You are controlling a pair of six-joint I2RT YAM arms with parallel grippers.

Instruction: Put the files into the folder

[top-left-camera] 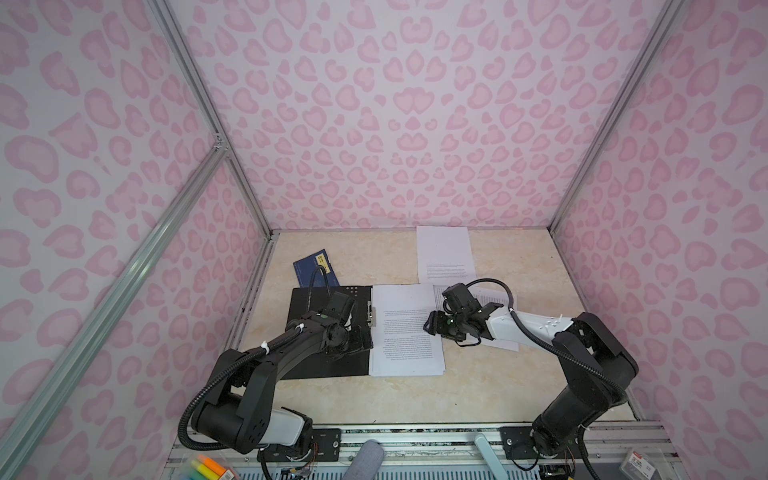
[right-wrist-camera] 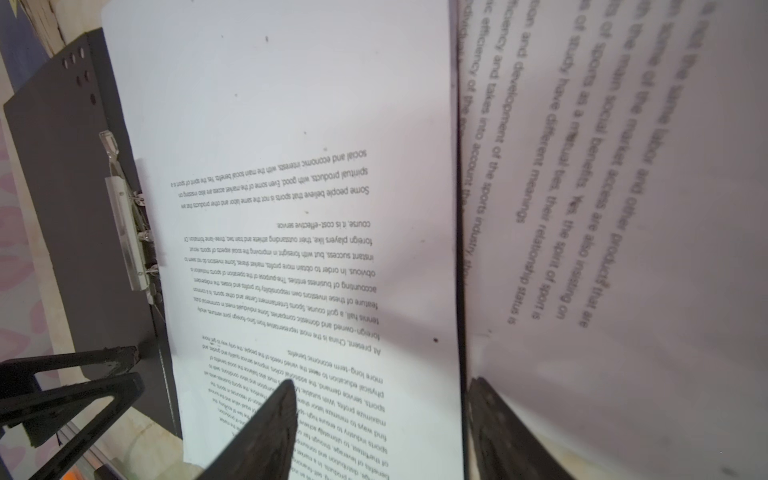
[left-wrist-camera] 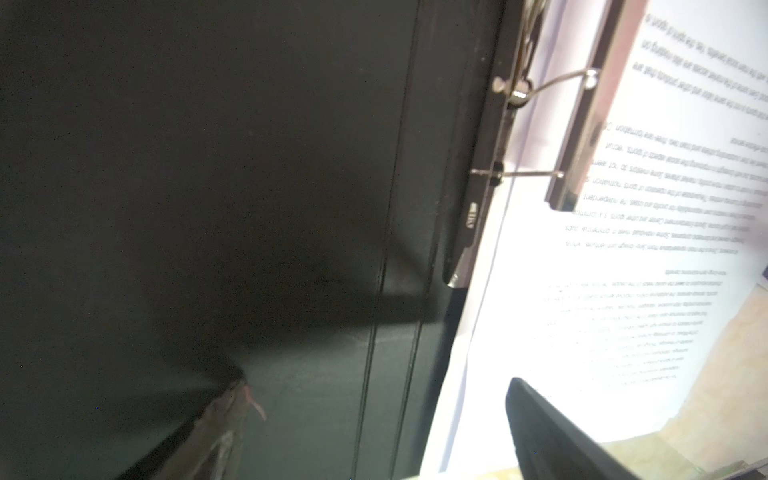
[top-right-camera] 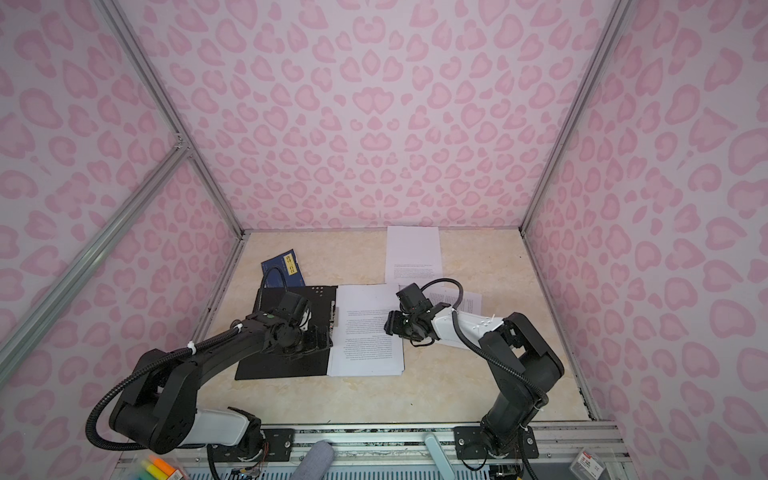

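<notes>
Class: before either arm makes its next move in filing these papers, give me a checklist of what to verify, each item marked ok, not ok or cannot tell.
1. The flat folder, black inside, lies open: ok.
2. The stack of white printed paper sheets lies right of the folder's metal clip: ok.
3. The clip is pressing on that stack: cannot tell.
4. The left hand is open at the stack's clip-side edge: ok.
5. The right hand is open at the stack's opposite edge: ok.
6. Every sheet is inside: not ok. One single white sheet lies at the beige table's far end, and another printed sheet lies under the right arm.
</notes>
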